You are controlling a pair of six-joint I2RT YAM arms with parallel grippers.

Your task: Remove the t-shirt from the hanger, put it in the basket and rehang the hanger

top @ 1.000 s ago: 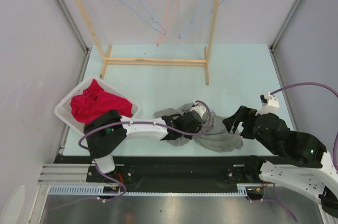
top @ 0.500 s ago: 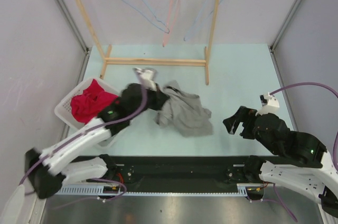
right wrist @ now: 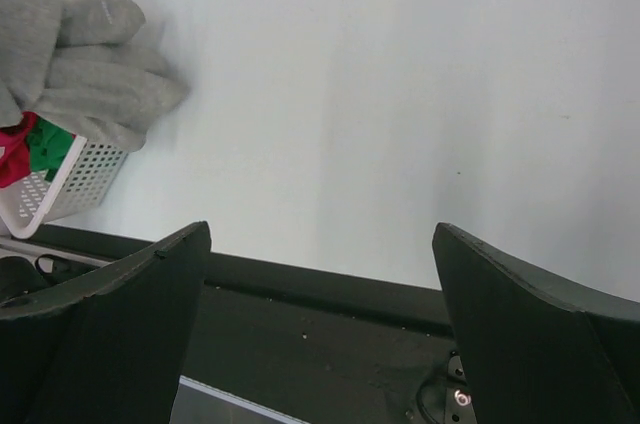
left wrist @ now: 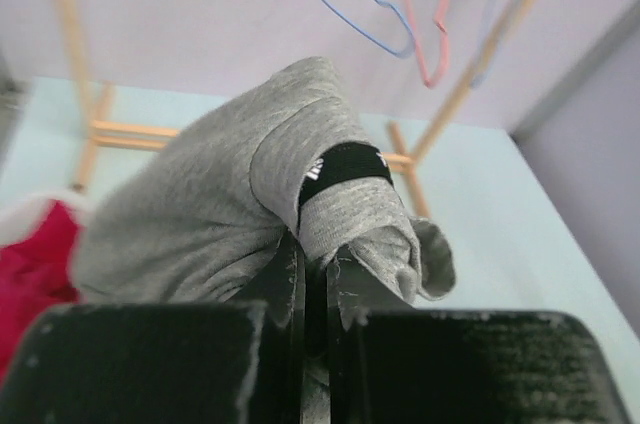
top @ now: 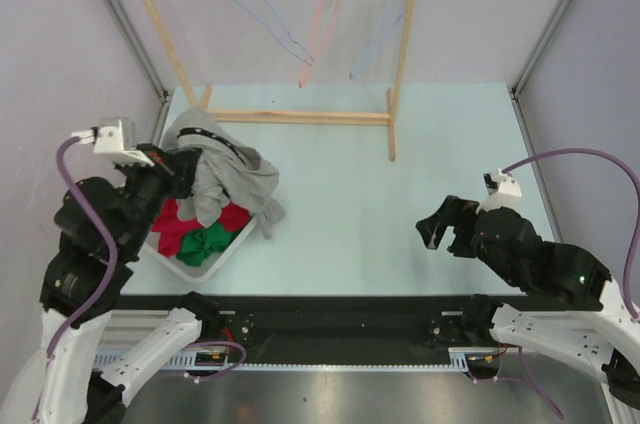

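Note:
The grey t-shirt (top: 225, 176) hangs bunched from my left gripper (top: 180, 166), raised at the left of the table, and drapes over the white basket (top: 215, 262). In the left wrist view the gripper (left wrist: 316, 264) is shut on a fold of the t-shirt (left wrist: 200, 204), near its black neck label. Three bare wire hangers, blue (top: 262, 4), pink (top: 320, 24) and blue (top: 385, 34), hang on the wooden rack at the back. My right gripper (top: 447, 229) is open and holds nothing, well above the table's right side. Its wrist view shows the t-shirt (right wrist: 90, 84) far left.
Red and green clothes (top: 195, 234) lie in the basket under the grey cloth. The wooden rack's base bar (top: 295, 116) and upright (top: 400, 54) stand across the back of the pale table. A black rail (top: 330, 319) runs along the near edge.
My left arm has swung from the table's middle to the left and risen, carrying the grey t-shirt off the table to over the basket. The right arm has barely shifted.

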